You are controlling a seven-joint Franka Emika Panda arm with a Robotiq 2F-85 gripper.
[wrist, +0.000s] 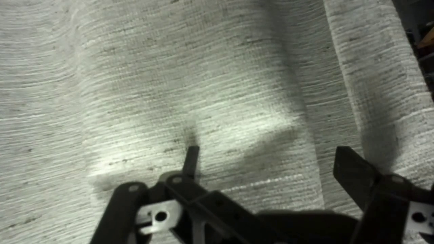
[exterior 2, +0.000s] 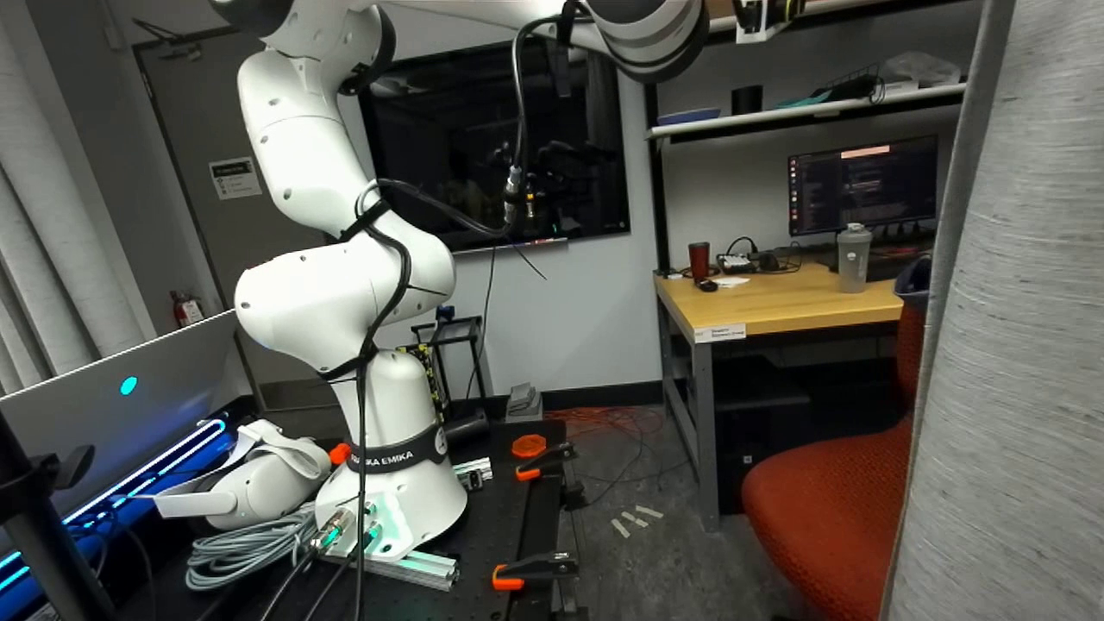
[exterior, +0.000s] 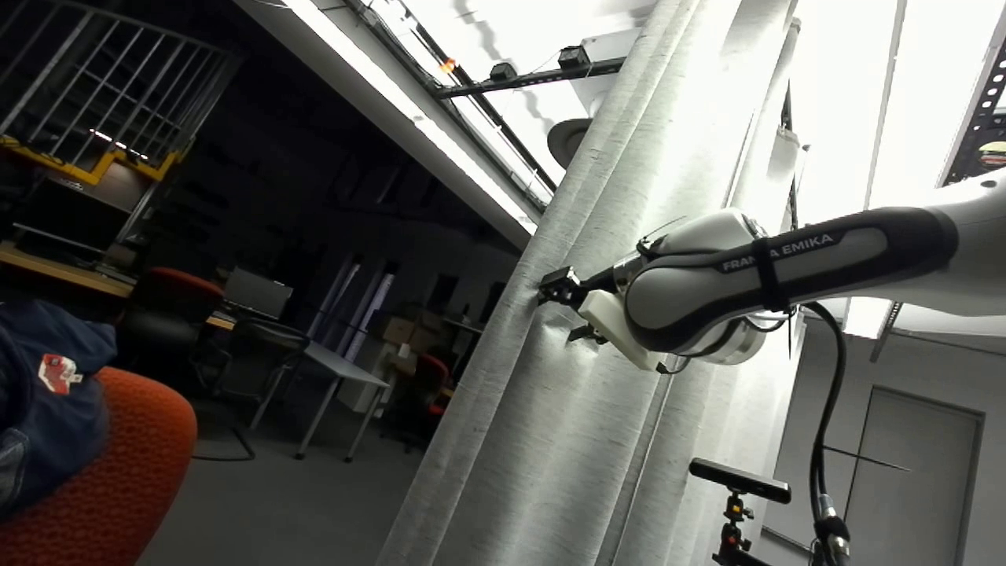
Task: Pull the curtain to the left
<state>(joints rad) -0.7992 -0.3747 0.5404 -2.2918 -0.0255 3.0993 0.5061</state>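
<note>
The curtain point(exterior: 581, 440) is tall, white-grey woven fabric with soft vertical folds. It looks tilted in an exterior view, and its fabric fills most of the wrist view point(wrist: 190, 67). Grey curtain fabric also hangs along the right side in an exterior view point(exterior 2: 1018, 345). My gripper point(exterior: 556, 316) is at the curtain's face, near its left edge there, and the fabric is creased around the fingertips. In the wrist view my gripper point(wrist: 268, 149) has its fingers wide apart, with curtain in front of and between them. No fold looks pinched. One fold's edge runs near the right finger.
An orange chair point(exterior: 157, 448) stands left of the curtain; an orange-red chair point(exterior 2: 828, 509) also shows beside curtain fabric. A camera on a stand point(exterior: 739, 479) is below the arm. A wooden desk point(exterior 2: 776, 297) and wall screen point(exterior 2: 492, 155) are behind the robot. Cables hang along the arm.
</note>
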